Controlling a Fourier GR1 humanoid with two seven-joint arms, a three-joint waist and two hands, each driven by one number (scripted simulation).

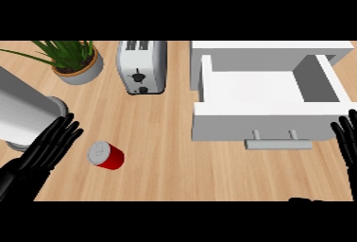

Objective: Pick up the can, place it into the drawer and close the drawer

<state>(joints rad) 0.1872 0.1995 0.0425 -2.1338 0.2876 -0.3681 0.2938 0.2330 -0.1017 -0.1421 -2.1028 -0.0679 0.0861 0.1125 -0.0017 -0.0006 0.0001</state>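
A red can (106,155) with a silver top stands upright on the wooden counter, left of centre. My left hand (47,144) rests open just left of the can, fingers straight and pointing up, not touching it. The white drawer (265,120) stands pulled open at the right, with a bare white inside and a grey handle (278,143) on its front. At the right edge my right hand (346,139) shows as straight fingers pointing up, open, next to the drawer's front corner.
A silver toaster (142,66) stands at the back centre. A potted plant (73,60) sits at the back left. A large grey metal cylinder (24,113) stands at the left edge, just above my left hand.
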